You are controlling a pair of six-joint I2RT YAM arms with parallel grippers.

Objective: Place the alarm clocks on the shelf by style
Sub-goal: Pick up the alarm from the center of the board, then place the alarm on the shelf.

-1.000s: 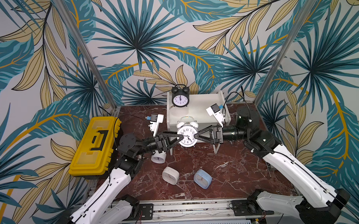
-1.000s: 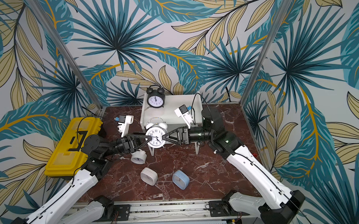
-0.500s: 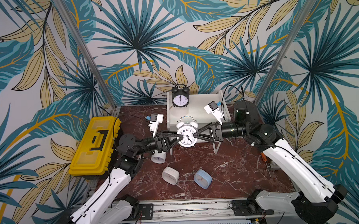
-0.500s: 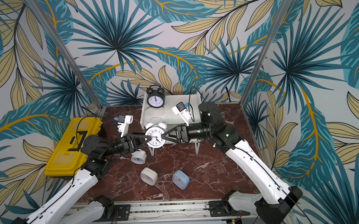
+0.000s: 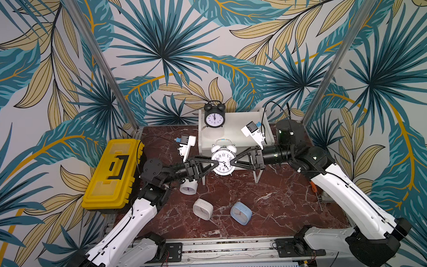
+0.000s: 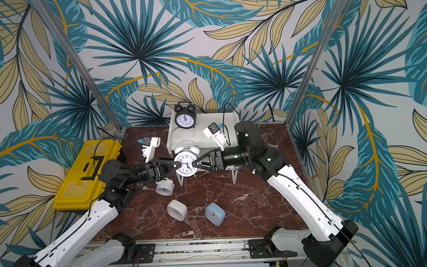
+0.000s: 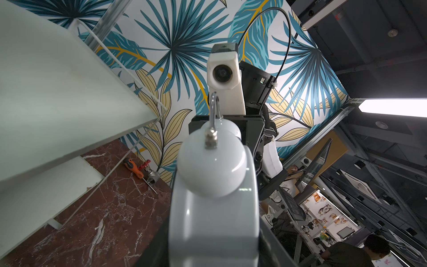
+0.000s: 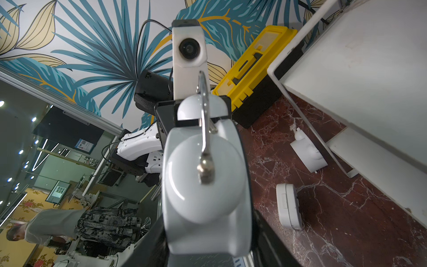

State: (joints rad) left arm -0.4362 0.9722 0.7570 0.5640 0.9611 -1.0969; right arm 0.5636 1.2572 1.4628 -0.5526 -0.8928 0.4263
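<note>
I have the white twin-bell clock (image 5: 223, 155) held upright in the air, just in front of the shelf (image 5: 234, 129) and clear of the table (image 5: 271, 198). My left fingers (image 5: 212, 160) grasp it from one side and my right fingers (image 5: 235, 160) from the other. The black clock (image 5: 214, 117) stands on the shelf's top board. The second white bell clock (image 5: 188, 188), the white square clock (image 5: 203, 209) and the blue clock (image 5: 241, 213) lie on the table.

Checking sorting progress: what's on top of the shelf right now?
Only the black twin-bell clock stands on the shelf, near a back corner of its top board. The lower board beneath is mostly hidden.
</note>
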